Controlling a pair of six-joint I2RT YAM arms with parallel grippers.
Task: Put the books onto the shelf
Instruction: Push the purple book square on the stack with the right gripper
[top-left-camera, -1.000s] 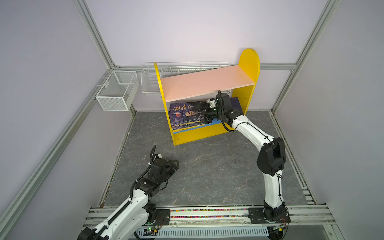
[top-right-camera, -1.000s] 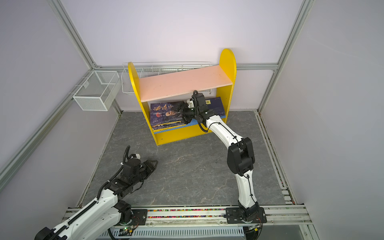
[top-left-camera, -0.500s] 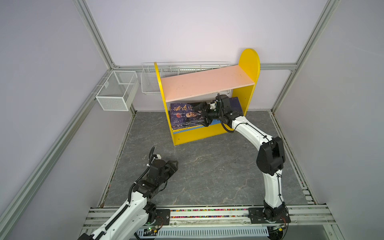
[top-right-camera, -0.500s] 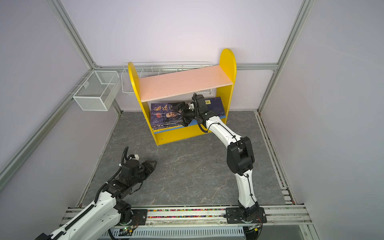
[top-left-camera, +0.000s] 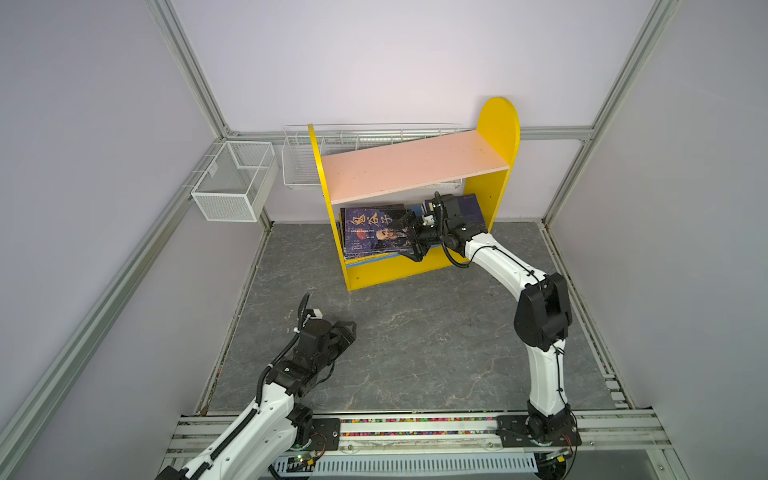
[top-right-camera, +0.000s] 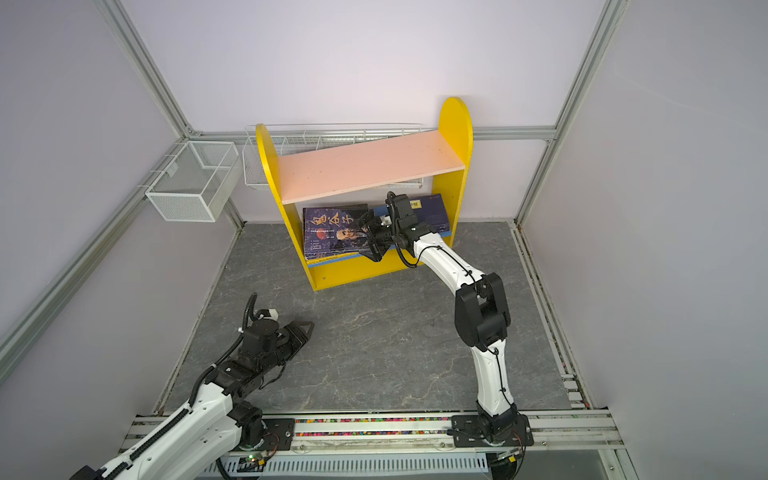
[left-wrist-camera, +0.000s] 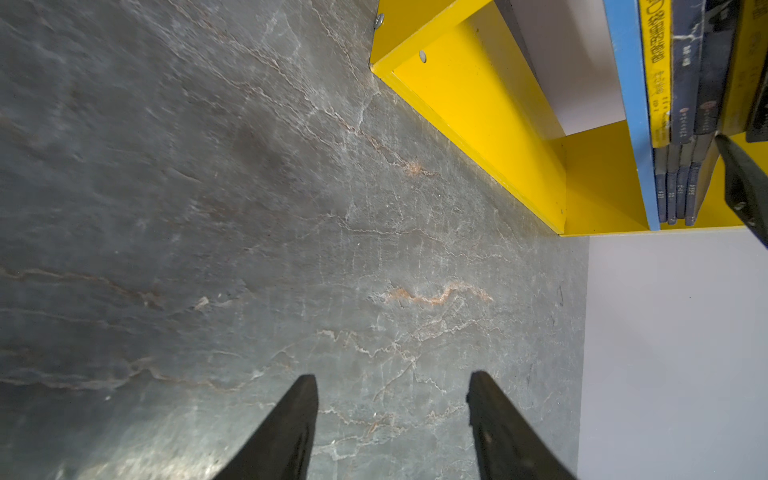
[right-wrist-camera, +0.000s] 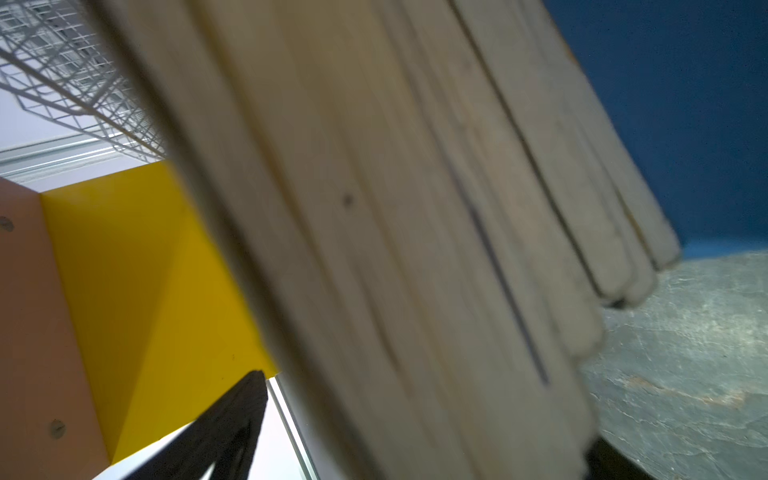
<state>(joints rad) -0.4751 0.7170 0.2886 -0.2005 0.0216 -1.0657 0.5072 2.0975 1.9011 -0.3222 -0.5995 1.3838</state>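
Hemming the right gripper (top-left-camera: 410, 237): stacked books (top-left-camera: 370, 232), pink board (top-left-camera: 415, 166) overhead.

Lighting both top views brightly and evenly from overhead, casting only a soft shadow beneath the pink upper board (top-left-camera: 415, 166). Smearing the page edges of the books (right-wrist-camera: 415, 228) into close-range blur; glaring palely off the grey stone floor (left-wrist-camera: 174, 453).

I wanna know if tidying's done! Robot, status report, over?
Left gripper open, empty, over floor. Right gripper open astride books. Books stacked on shelf, blue board. Nothing blocking.
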